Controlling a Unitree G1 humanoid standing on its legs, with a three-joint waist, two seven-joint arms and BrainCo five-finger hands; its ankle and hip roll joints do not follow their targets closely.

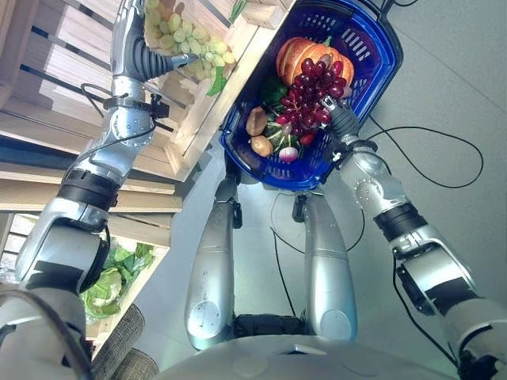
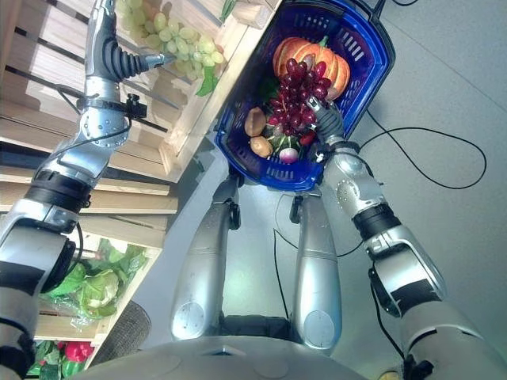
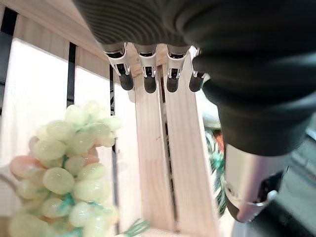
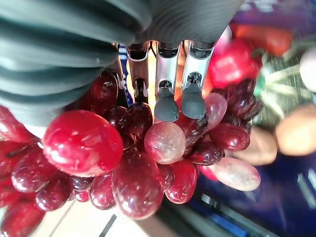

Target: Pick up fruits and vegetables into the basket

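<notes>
A blue basket (image 1: 285,180) holds an orange pumpkin (image 1: 297,51), two brown potatoes (image 1: 256,121), a striped green squash (image 1: 279,134) and a small radish (image 1: 288,153). My right hand (image 1: 339,119) is inside the basket, shut on a bunch of red grapes (image 1: 313,91); its fingertips (image 4: 165,106) curl into the red grapes (image 4: 133,163). My left hand (image 1: 150,51) reaches into a wooden crate (image 1: 198,119) beside a bunch of green grapes (image 1: 190,39). Its fingers (image 3: 148,81) are straight and hold nothing, with the green grapes (image 3: 69,168) lying apart from them.
The crate stands on slatted wooden shelves (image 1: 47,158) to the left of the basket. A lower shelf holds green cabbages (image 1: 111,277). Grey floor (image 1: 444,95) lies to the right of the basket.
</notes>
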